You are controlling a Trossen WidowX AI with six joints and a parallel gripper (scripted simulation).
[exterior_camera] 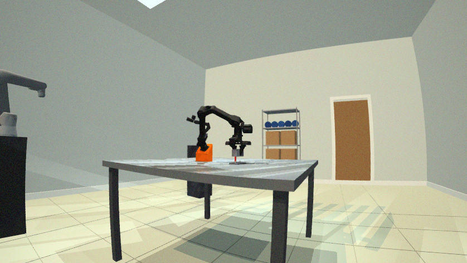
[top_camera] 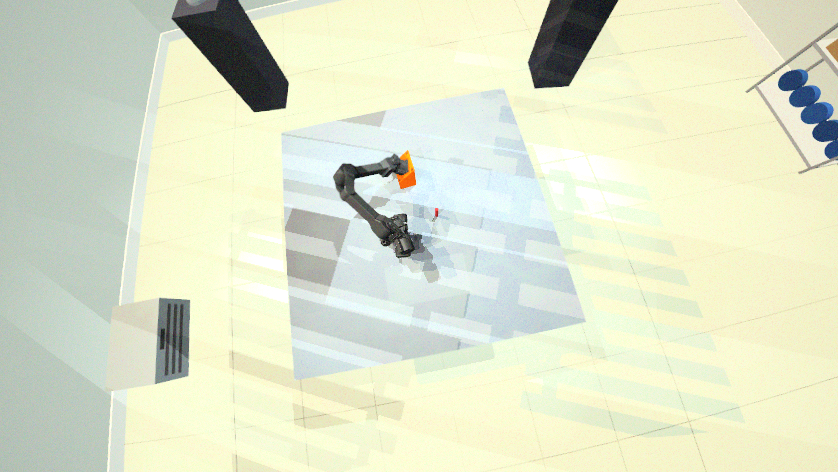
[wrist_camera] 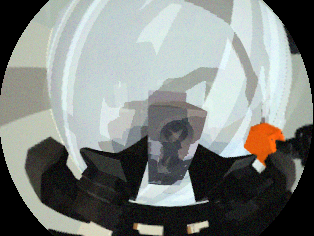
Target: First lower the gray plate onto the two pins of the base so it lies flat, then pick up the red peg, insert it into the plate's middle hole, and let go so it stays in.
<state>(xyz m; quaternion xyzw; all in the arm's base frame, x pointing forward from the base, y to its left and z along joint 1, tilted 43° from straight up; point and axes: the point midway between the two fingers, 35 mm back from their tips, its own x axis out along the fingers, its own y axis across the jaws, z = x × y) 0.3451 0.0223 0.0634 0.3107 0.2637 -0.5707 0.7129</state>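
My gripper (exterior_camera: 237, 150) (wrist_camera: 166, 137) is shut on the gray plate (exterior_camera: 234, 152) (wrist_camera: 176, 159). It holds the plate above the table. In the wrist view the plate covers much of the base (wrist_camera: 167, 96); a strip of the base shows just beyond the plate's far edge. In the exterior view the base (exterior_camera: 241, 163) is a thin dark shape on the table below the plate, with a gap between them. The two pins are hidden. The red peg (top_camera: 436, 212) (exterior_camera: 235, 159) stands upright on the table, apart from the gripper.
The orange arm mount (top_camera: 406, 178) (exterior_camera: 204, 154) (wrist_camera: 262, 140) stands on the table (top_camera: 516, 246) (exterior_camera: 202, 174). In the top view the arm curves from the mount to the left and down, and the peg is to the right of the arm's end.
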